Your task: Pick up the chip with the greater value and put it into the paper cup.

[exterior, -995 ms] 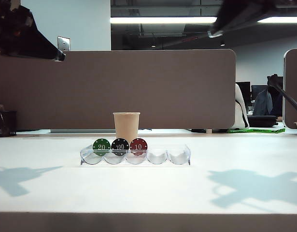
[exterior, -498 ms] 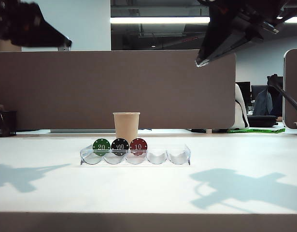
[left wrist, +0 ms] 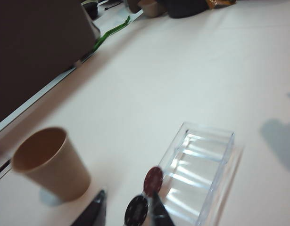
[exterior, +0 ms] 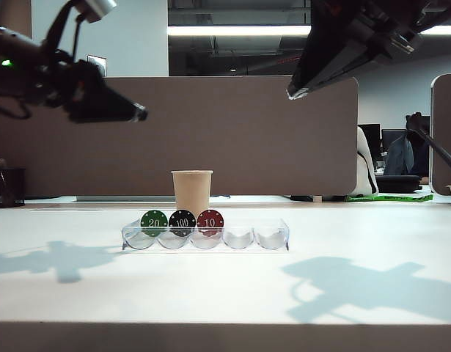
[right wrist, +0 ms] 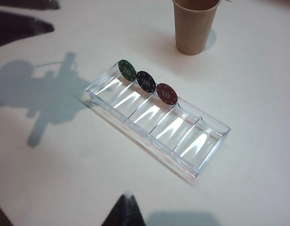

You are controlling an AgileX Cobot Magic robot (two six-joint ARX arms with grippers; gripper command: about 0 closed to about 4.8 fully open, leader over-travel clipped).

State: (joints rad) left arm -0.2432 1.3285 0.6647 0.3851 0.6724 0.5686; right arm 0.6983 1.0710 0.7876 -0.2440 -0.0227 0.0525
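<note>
the chip [exterior: 182, 221], black with white "100", stands on edge in the second slot from the left end of a clear slotted tray [exterior: 273, 236], at the tray's back wall. green "20" chip [exterior: 154, 222] is in the first slot beside it, red "10" chip [exterior: 210, 221] in the third; the three stand side by side, whether touching cannot be told. the remaining two slots hold nothing. the tray sits mid-table on the white table [exterior: 225, 293], long side parallel to the front edge. the paper cup [exterior: 191, 191] stands upright just behind the tray, toward the table's back edge, roughly in line with the black chip, apart from the tray.

left gripper [exterior: 139, 113]: held high in the air over the left part of the table, arm reaching in from the left, fingers pointing rightward and slightly down toward the middle. in the left wrist view its two dark fingertips [left wrist: 95, 212] stand parted with a gap between them, nothing held; the black chip shows in the gap beyond them.

right gripper [exterior: 293, 92]: high over the right half of the table, arm slanting down from the upper right, tip aimed down-left toward the tray. only a dark sliver of it shows in the right wrist view, so how far it is parted cannot be told; no object seen in it.
</note>
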